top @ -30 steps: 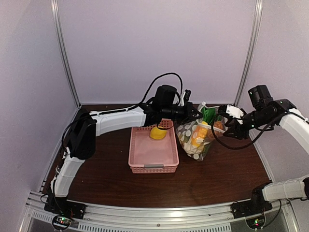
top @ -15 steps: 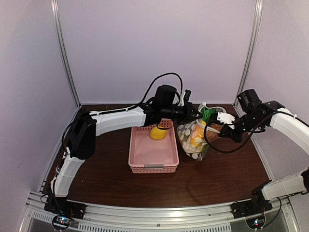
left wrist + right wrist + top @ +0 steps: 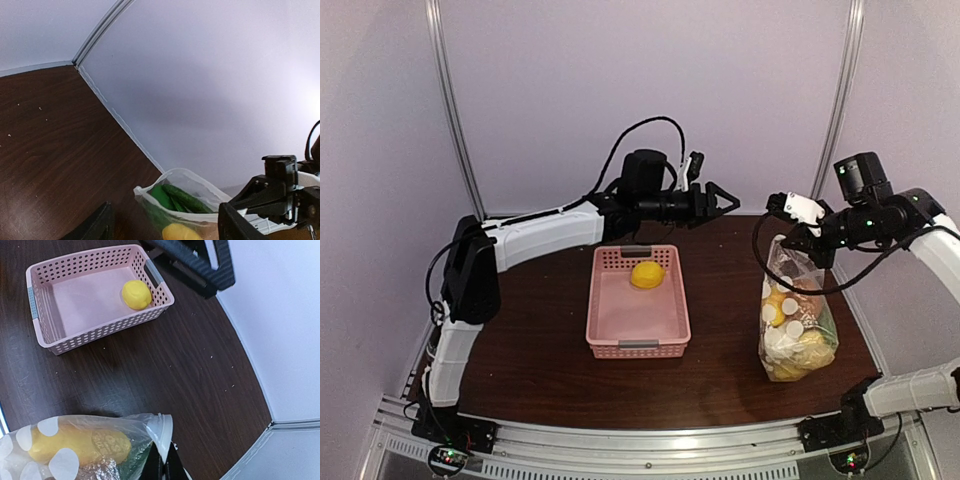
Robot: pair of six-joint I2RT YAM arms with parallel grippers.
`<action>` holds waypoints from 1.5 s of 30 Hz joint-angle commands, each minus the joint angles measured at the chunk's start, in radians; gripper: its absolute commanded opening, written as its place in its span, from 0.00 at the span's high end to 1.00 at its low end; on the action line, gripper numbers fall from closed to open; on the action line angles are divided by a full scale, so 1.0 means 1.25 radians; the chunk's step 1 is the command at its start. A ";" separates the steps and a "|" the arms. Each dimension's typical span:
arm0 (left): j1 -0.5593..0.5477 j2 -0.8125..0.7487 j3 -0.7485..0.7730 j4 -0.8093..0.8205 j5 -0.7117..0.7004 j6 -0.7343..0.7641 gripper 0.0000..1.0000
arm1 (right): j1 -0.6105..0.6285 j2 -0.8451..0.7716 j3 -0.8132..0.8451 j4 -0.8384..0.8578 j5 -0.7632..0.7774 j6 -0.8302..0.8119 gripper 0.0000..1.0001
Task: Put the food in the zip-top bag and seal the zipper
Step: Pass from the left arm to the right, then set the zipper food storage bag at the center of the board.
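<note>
The right claw (image 3: 797,240) is pinching, fingers pressed together, the top corner of the clear flexible zip-top bag printed with white ovals (image 3: 798,325), which is hanging at the right side of the brown wooden desk (image 3: 540,370), well apart from the pink lattice plastic basket (image 3: 637,347). The left claw (image 3: 730,200) is hovering spread and empty over the desk's far side. One round yellow toy lemon (image 3: 647,274) is lying in the basket, so packing looks unfinished. The right claw should be gripping the rim firmly, mouth uppermost, while the left is fetching the lemon. The bag's long axis is running near upright, mouth pointing up toward the claw, filled bottom down by the desk
</note>
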 commanded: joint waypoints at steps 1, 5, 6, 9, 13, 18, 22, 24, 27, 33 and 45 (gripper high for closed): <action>0.001 -0.019 -0.030 0.023 0.010 0.022 0.29 | 0.010 0.005 -0.033 0.053 0.058 0.052 1.00; 0.006 -0.020 -0.034 0.002 0.006 0.030 0.29 | 0.010 0.006 -0.028 0.075 0.121 0.026 1.00; 0.007 -0.019 -0.035 -0.003 0.007 0.030 0.29 | 0.010 0.008 -0.023 0.071 0.135 0.014 1.00; 0.008 -0.021 -0.044 -0.015 0.009 0.032 0.29 | 0.010 0.005 -0.003 0.052 0.145 -0.016 1.00; 0.007 -0.019 -0.092 0.003 0.026 0.014 0.29 | 0.011 -0.025 0.001 0.043 0.097 -0.044 1.00; 0.007 -0.007 -0.163 0.061 0.065 -0.035 0.30 | 0.027 -0.024 0.055 0.003 0.042 -0.055 1.00; 0.012 -0.011 -0.182 0.093 0.069 -0.022 0.27 | 0.048 0.001 0.092 -0.032 0.028 -0.092 1.00; 0.017 -0.016 -0.170 0.084 0.061 -0.014 0.24 | 0.072 0.031 0.066 -0.058 0.013 -0.102 1.00; 0.027 -0.019 -0.125 0.010 0.036 0.012 0.23 | 0.175 0.085 0.006 -0.094 0.025 -0.080 0.99; 0.035 -0.020 -0.066 -0.120 0.061 0.051 0.23 | 0.275 0.122 -0.072 -0.078 0.021 -0.038 0.96; 0.003 0.017 0.061 -0.283 0.144 0.135 0.23 | 0.302 0.177 0.037 -0.051 0.048 -0.021 0.95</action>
